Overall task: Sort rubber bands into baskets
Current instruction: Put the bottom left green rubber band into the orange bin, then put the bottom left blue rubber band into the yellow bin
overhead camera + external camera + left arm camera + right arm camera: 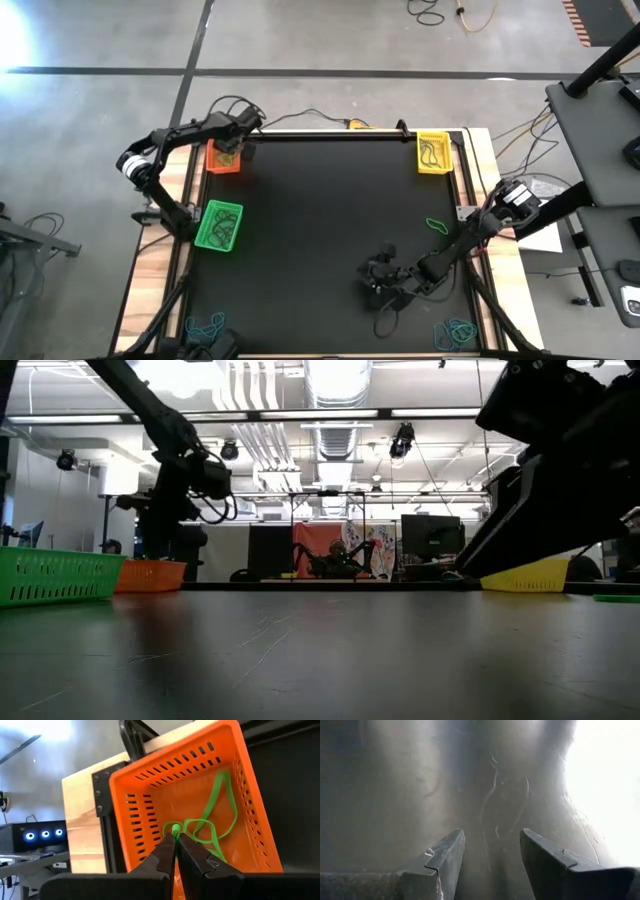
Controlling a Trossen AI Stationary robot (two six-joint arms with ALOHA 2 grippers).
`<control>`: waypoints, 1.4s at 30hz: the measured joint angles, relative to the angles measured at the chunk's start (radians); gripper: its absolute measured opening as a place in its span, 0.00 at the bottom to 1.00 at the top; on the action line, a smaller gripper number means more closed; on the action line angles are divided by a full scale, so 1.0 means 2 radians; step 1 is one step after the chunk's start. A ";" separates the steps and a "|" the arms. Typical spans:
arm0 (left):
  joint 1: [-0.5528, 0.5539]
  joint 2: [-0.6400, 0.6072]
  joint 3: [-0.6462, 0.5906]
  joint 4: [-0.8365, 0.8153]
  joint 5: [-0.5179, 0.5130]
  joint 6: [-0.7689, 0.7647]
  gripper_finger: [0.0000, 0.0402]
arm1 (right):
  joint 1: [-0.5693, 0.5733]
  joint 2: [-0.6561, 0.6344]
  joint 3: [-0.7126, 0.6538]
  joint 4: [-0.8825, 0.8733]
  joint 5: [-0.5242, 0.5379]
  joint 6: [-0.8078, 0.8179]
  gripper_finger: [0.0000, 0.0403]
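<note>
The orange basket [224,160] stands at the mat's far left corner. My left gripper [176,836] hangs over it, shut on a green rubber band [176,828]; more green loops [220,805] lie on the basket's floor. The green basket [219,225] with dark bands sits nearer on the left, and the yellow basket [433,152] stands at the far right. A loose green band [436,225] lies on the mat at the right. My right gripper [372,280] is open low over the bare mat at the near right, with nothing between its fingers [445,855]. My left gripper pinches a small bit of the green rubber band [176,827] at the very tips of its two fingers. The fingers slant down into the orange basket from above. The rest of the band trails slack onto the basket's floor [200,827].
Piles of blue and teal bands lie at the mat's near left corner [207,323] and near right corner [455,333]. Wooden table borders [175,180] flank the black mat. Black cables run behind the far edge. The mat's middle [320,220] is bare.
</note>
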 joint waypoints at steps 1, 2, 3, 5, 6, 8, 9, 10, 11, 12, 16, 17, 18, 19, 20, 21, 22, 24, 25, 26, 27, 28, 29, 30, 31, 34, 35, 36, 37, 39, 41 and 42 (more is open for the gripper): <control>0.001 0.003 -0.002 0.002 0.000 0.000 0.00 | 0.000 0.000 0.000 0.006 0.004 -0.007 0.46; 0.001 0.007 -0.002 0.002 0.000 0.000 0.00 | 0.000 0.000 0.000 0.009 0.013 -0.013 0.46; 0.001 0.011 -0.002 0.005 0.001 0.000 0.00 | 0.000 0.000 0.000 0.012 0.024 -0.017 0.46; 0.001 0.018 -0.002 0.007 0.002 0.002 0.00 | -0.001 0.000 0.000 0.017 0.044 -0.022 0.46; 0.001 0.021 -0.002 0.008 0.002 0.002 0.00 | -0.002 0.000 0.000 0.016 0.055 -0.022 0.46; 0.001 0.027 -0.002 0.011 0.003 0.002 0.00 | -0.002 0.000 0.000 0.016 0.073 -0.022 0.46; 0.001 0.030 -0.002 0.012 0.003 0.002 0.00 | -0.003 0.000 0.000 0.016 0.079 -0.022 0.46; 0.001 0.033 -0.002 0.013 0.002 0.003 0.00 | -0.003 0.000 0.000 0.016 0.079 -0.022 0.46; 0.001 0.037 -0.002 0.013 0.002 0.004 0.00 | -0.004 0.000 0.000 0.016 0.079 -0.022 0.46; 0.001 0.040 -0.002 0.013 0.002 0.005 0.00 | -0.004 0.000 0.000 0.016 0.079 -0.021 0.46; 0.001 0.052 -0.002 0.011 0.002 0.007 0.03 | -0.004 0.000 0.000 0.016 0.077 -0.021 0.46; 0.001 0.054 -0.002 0.013 0.001 0.007 0.04 | -0.004 0.000 0.000 0.016 0.077 -0.021 0.46; 0.001 0.055 -0.002 0.014 0.000 0.007 0.06 | -0.004 0.000 0.000 0.016 0.077 -0.020 0.46; 0.001 0.056 -0.002 0.014 0.000 0.007 0.08 | -0.004 0.000 0.000 0.016 0.077 -0.020 0.46; 0.001 0.056 -0.002 0.014 0.000 0.007 0.10 | -0.004 0.000 0.000 0.016 0.077 -0.020 0.46; 0.001 0.055 -0.002 0.015 -0.001 0.007 0.12 | -0.004 0.000 0.000 0.016 0.077 -0.020 0.46; 0.001 0.054 -0.002 0.014 -0.002 0.007 0.15 | -0.004 0.000 0.000 0.016 0.077 -0.017 0.46; 0.001 0.047 -0.002 0.014 -0.003 0.008 0.19 | -0.004 0.000 0.000 0.016 0.077 -0.013 0.46; 0.001 0.042 -0.002 0.014 -0.001 0.012 0.21 | -0.004 0.000 0.000 0.016 0.077 -0.012 0.46; 0.001 0.038 -0.001 0.015 0.003 0.018 0.23 | -0.004 0.000 0.000 0.016 0.077 -0.011 0.46; -0.001 0.033 -0.001 0.014 0.005 0.024 0.25 | -0.004 0.000 0.000 0.016 0.076 -0.011 0.46; -0.003 0.027 -0.001 0.011 0.009 0.028 0.26 | -0.004 0.000 0.000 0.016 0.076 -0.011 0.46; -0.006 0.020 -0.001 0.006 0.013 0.030 0.28 | -0.004 0.000 0.000 0.016 0.076 -0.011 0.46; -0.010 0.011 -0.001 0.002 0.016 0.032 0.29 | -0.004 0.000 0.000 0.016 0.076 -0.011 0.46; -0.015 0.002 -0.001 -0.002 0.017 0.032 0.30 | -0.004 0.000 0.000 0.016 0.076 -0.012 0.46; -0.038 -0.031 -0.001 -0.017 0.017 0.033 0.31 | -0.004 0.000 0.000 0.016 0.076 -0.012 0.46; -0.048 -0.045 -0.001 -0.017 0.019 0.035 0.31 | -0.004 0.000 0.000 0.016 0.076 -0.012 0.46; -0.058 -0.060 -0.001 -0.017 0.027 0.038 0.31 | -0.004 0.000 0.000 0.016 0.076 -0.011 0.46; -0.068 -0.076 -0.001 -0.018 0.038 0.041 0.31 | -0.004 0.000 0.000 0.016 0.076 -0.011 0.46; -0.090 -0.109 -0.001 -0.020 0.073 0.043 0.31 | -0.004 0.000 0.000 0.018 0.076 -0.011 0.46; -0.116 -0.144 -0.001 -0.022 0.123 0.043 0.31 | -0.004 0.000 0.000 0.020 0.076 -0.011 0.46; -0.131 -0.159 -0.001 -0.022 0.154 0.042 0.31 | -0.004 0.000 0.000 0.022 0.076 -0.011 0.46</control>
